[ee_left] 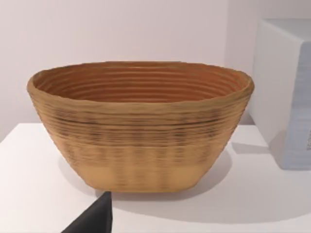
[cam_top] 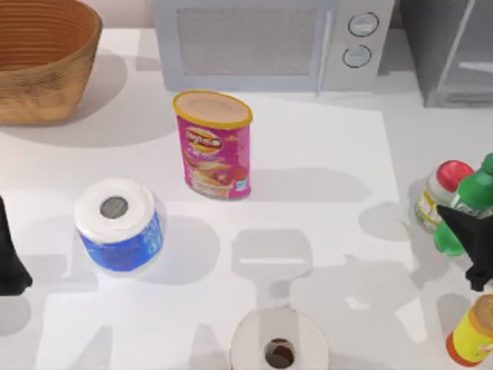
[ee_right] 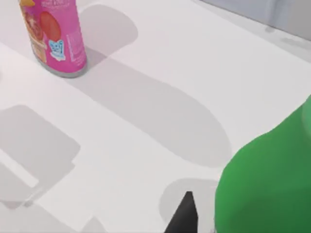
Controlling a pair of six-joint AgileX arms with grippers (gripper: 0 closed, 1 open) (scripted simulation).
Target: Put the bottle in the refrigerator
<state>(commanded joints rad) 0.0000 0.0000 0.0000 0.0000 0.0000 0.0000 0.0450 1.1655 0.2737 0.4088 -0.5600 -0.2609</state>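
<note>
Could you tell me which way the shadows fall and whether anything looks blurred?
Top view: chip can throws soft shadow toward the table's right. Right wrist view: the bottle looms close, a blurred green mass. Left wrist view: basket shadow pools beneath it.

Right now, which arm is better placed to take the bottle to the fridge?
Right. The right gripper is at the bottle on the table's right side, with the refrigerator at the back right. The left gripper sits at the far left edge.
</note>
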